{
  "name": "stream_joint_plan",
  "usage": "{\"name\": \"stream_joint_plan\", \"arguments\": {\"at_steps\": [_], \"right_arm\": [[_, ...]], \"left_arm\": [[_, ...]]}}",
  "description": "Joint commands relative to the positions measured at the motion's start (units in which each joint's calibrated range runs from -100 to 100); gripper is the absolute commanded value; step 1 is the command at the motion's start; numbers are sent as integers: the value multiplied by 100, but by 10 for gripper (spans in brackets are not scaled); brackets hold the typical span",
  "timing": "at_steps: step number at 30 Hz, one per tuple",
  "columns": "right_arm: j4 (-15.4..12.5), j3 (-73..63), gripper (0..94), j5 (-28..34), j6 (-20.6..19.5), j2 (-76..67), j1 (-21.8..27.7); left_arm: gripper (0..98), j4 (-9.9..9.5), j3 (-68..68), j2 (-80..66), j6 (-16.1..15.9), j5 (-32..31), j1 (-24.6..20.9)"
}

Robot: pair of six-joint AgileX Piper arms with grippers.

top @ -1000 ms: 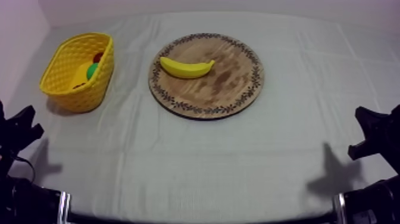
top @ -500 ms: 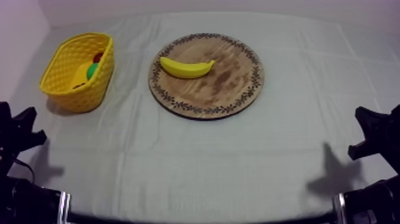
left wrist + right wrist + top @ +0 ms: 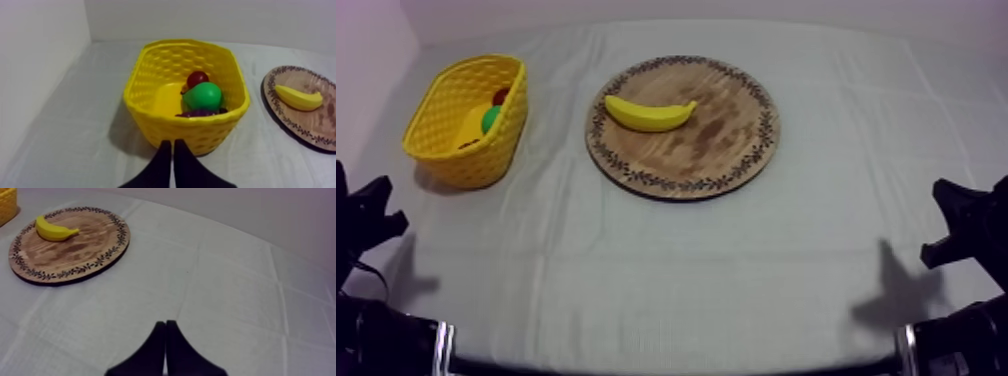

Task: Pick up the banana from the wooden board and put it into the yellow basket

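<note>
At the left side of the bench (image 3: 666,270), the left gripper (image 3: 173,145) hung well above the cloth, its two black fingers pressed together into a narrow wedge with nothing between them, just short of the near wall of the yellow basket (image 3: 200,132). The basket stood on the cloth at the far left, holding a green pear (image 3: 201,96), a small red fruit (image 3: 197,78) touching the pear on its far side, and a bunch of grapes (image 3: 197,113) against the near wall. To the right of the basket and apart from it lay the round wooden board (image 3: 726,135) with its patterned rim. The banana (image 3: 648,114) lay on the board's left part, ungripped. At the right side, the right gripper (image 3: 165,324) hung well above bare cloth, well apart from the board, fingers likewise together in a narrow wedge, empty.
</note>
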Motion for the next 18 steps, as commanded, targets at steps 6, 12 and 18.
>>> {"name": "stream_joint_plan", "arguments": {"at_steps": [6, 12, 18], "right_arm": [[0, -3, 3, 3, 0, 0, 0], [0, -3, 3, 3, 0, 0, 0], [0, -3, 3, 3, 0, 0, 0]], "left_arm": [[0, 26, -1378, 1044, 107, 84, 15], [0, 48, -2665, 2146, 91, 192, 54], [0, 49, -4014, 3351, -82, 305, 84]]}}
